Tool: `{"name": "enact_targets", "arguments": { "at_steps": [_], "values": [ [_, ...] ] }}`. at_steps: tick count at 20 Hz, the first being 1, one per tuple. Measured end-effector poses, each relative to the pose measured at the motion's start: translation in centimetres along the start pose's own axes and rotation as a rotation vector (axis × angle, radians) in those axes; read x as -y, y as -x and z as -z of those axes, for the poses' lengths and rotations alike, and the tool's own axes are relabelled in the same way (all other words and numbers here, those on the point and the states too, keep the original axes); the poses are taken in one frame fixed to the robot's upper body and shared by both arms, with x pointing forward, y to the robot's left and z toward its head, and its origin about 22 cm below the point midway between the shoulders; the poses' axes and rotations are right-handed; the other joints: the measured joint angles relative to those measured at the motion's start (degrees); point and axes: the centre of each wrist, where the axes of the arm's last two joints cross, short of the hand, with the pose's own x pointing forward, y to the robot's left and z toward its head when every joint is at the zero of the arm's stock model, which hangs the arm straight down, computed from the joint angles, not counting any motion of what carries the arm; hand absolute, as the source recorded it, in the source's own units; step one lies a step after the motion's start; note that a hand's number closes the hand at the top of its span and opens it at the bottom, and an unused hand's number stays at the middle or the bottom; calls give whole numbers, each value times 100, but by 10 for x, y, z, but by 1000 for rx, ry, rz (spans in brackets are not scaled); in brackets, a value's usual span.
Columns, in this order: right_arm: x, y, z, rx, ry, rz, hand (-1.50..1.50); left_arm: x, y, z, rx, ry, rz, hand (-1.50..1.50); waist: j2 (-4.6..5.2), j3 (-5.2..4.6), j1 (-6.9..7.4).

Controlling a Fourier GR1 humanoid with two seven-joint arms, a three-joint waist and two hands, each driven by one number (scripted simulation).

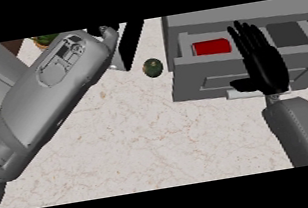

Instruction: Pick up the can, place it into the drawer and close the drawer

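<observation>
A: Pale marble counter (141,143); the grey box drawer (206,80) at two o'clock stands open, the red cylindrical can (212,47) already inside.

B: The black right hand (261,61) hovers flat and open over its front. The left hand (107,32), at twelve, I cannot tell.

A: Risk: straight fingers slipping off the front panel, leaving the drawer ajar.
</observation>
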Motion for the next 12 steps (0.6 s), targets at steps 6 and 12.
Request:
{"name": "enact_targets", "arguments": {
  "at_steps": [6,12],
  "values": [
    [-12,5,23,-27,56,-47,-150,-23,3,-4,-12,5,14,-150,26,11,37],
    [-17,7,51,-54,93,-56,-150,-40,11,-12,-30,6,21,-150,96,57,79]
  ]
}}
